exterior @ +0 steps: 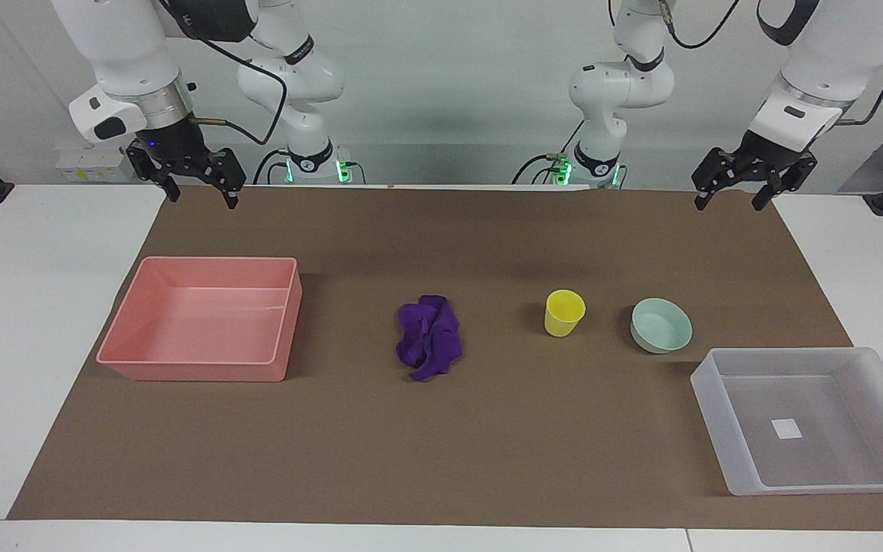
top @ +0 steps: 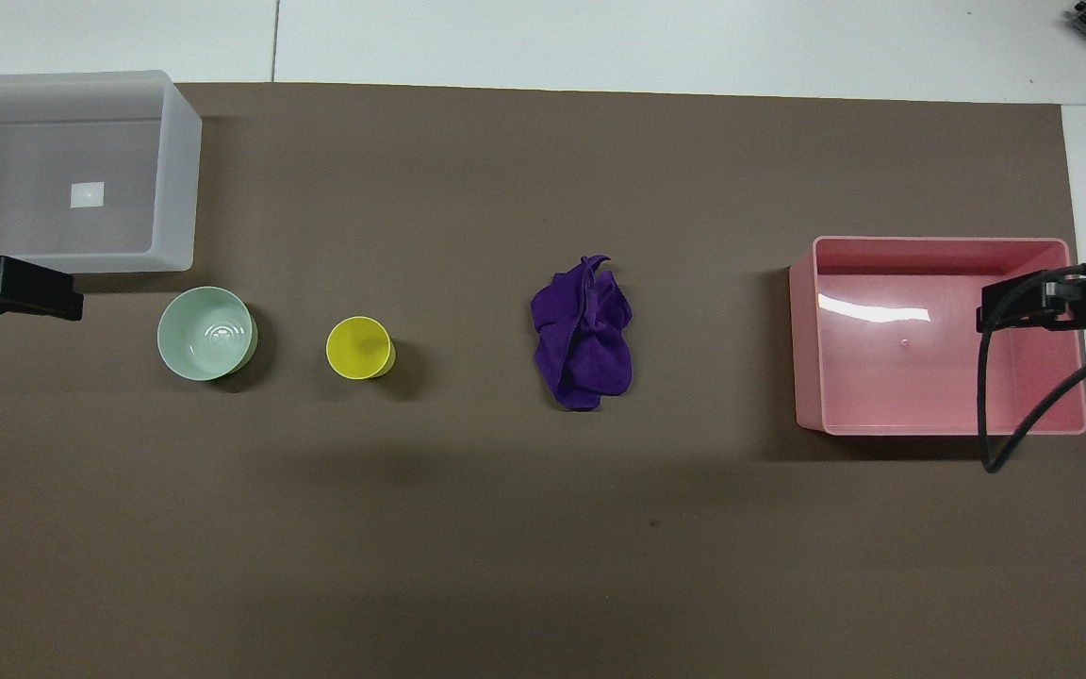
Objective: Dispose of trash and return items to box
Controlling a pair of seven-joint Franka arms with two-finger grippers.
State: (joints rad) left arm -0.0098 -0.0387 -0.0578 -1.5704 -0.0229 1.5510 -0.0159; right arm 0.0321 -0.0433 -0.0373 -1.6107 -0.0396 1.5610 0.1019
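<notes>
In the facing view the left pincer hangs over the robots' edge of the brown mat at the left arm's end of the table, its fingers spread and holding nothing; the right pincer hangs the same way at the right arm's end, also spread and empty. Both are well apart from the things. The purple cloth wad lies in the middle of the mat, the yellow cup stands upright beside it toward the left arm's end, and the mint-green bowl stands near the cup. The translucent box is farther from the robots than the bowl, with a white square on its floor; its corner is cut off by the edge. The pink tray sits at the right arm's end. In the overhead view only the tip of the left pincer shows, at the box's lower edge, left of the bowl. The right pincer and its cable cover part of the pink tray. The cup and the wad lie bare between them.
</notes>
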